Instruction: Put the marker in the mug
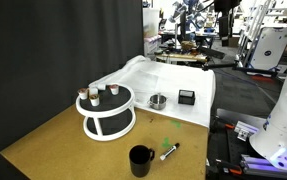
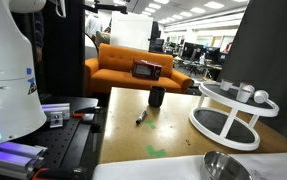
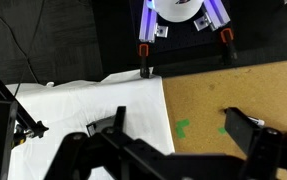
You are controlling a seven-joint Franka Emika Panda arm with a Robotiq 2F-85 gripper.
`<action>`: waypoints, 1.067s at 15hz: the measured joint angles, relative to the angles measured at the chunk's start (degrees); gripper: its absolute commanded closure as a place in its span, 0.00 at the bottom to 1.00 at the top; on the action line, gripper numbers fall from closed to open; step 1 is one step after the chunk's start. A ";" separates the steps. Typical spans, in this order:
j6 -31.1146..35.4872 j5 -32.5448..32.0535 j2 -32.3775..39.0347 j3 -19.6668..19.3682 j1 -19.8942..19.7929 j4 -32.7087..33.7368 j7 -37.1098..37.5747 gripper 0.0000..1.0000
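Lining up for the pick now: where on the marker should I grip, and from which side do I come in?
Probably mid-barrel on the marker, from straight above, jaws across its length. It lies flat on the table, too thin and low for a side approach, and the mug stands apart, leaving room.
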 measured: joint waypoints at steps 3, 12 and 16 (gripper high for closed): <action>0.00 0.19 0.02 -0.07 0.06 -0.04 0.00 0.00; 7.95 19.14 4.49 -1.95 0.68 -3.44 5.08 0.00; 22.74 23.45 5.73 4.90 4.54 -8.40 7.61 0.00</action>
